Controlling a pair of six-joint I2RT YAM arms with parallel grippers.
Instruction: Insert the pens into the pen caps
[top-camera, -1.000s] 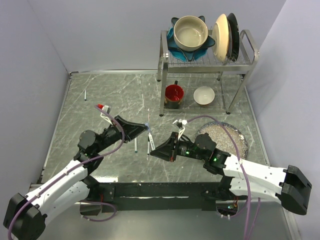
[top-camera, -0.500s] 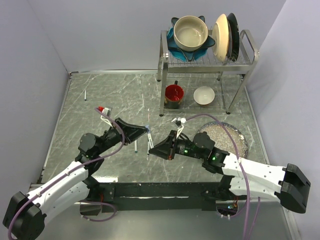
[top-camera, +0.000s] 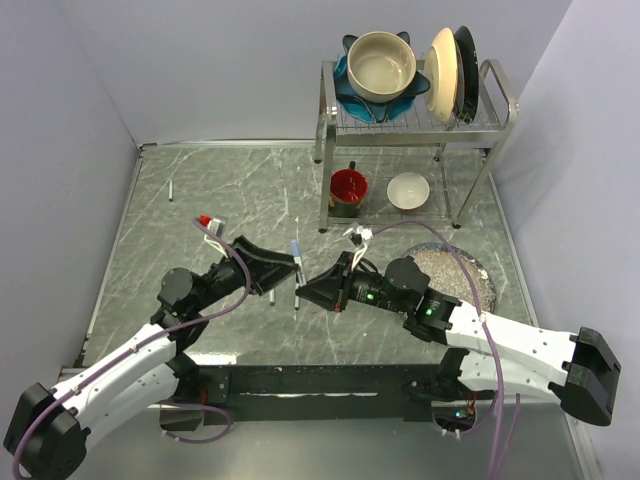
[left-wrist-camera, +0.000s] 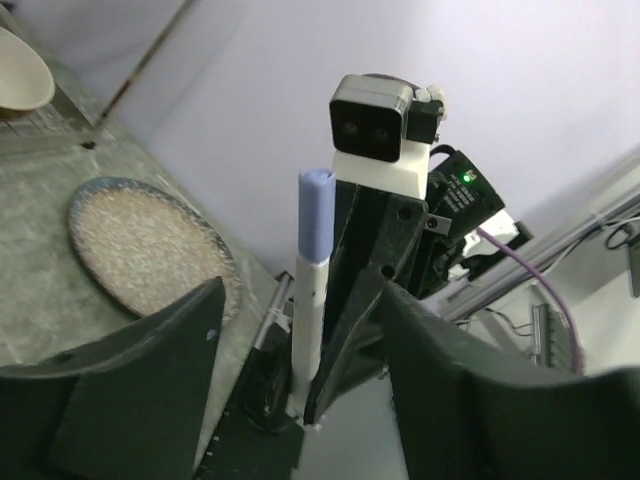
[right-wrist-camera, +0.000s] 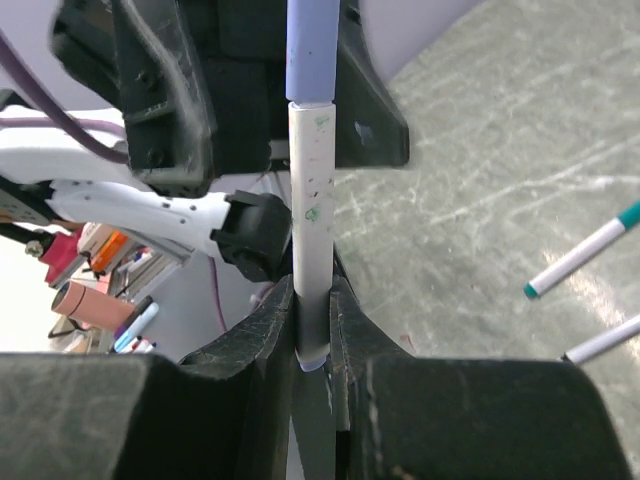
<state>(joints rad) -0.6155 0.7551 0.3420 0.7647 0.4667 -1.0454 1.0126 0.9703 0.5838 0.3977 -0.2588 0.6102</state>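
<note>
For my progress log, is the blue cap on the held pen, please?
On: the blue cap sits atop the pen gripped by the right claw.

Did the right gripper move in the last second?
Yes: the right gripper, holding the white blue-capped pen, moved slightly away from the round speckled plate.

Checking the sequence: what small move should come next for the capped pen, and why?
Probably the left gripper closes on the pen: its blue cap looks seated, and the left gripper is open.
</note>
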